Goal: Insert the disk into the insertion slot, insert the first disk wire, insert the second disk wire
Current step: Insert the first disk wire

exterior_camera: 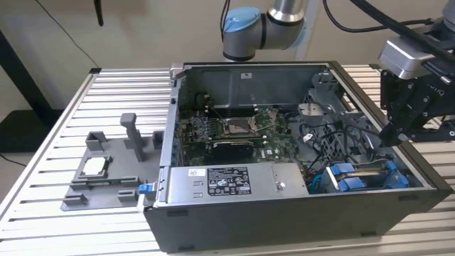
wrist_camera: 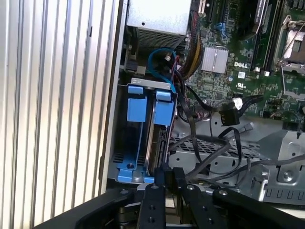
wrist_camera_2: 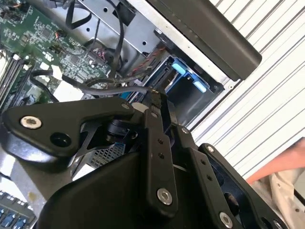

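We see an open computer case [exterior_camera: 299, 224] lying on a ribbed metal table [exterior_camera: 121, 90]. Inside it, a green motherboard [exterior_camera: 235, 128] sits beside a grey power-supply box [exterior_camera: 220, 184] with a white sticker. Black cables [wrist_camera: 193, 129] trail over a perforated bracket [wrist_camera: 238, 152]. On the exterior view's left, a grey plastic fixture [exterior_camera: 106, 176] rests on the table near the case.

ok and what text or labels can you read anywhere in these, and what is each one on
White sticker on the power-supply box: black print, too small to read.
Small sticker on the computer case's back wall: too small to read.
Motherboard: white printed marks and a maker's logo beside the finned heatsink, left unquoted; the fine print is too small to read.
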Controlling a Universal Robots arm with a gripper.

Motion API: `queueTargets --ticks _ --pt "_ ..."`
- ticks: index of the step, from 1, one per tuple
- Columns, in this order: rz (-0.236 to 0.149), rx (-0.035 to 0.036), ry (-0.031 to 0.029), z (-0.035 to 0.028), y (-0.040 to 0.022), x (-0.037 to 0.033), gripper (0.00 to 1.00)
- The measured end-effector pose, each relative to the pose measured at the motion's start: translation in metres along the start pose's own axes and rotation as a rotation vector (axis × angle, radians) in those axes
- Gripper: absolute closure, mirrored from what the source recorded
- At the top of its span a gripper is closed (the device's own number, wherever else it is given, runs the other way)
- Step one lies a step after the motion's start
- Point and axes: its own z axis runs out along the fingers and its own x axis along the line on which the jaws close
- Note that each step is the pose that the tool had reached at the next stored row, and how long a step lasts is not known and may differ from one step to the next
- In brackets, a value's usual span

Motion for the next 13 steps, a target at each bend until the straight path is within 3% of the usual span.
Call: queueTargets --ticks 4,13 --pt "0.007 0.0005 0.0015 0.0074 0.0006 -0.0003 0.81" --pt "0.018 0.0006 0.0122 0.0234 0.0019 0.001 0.81"
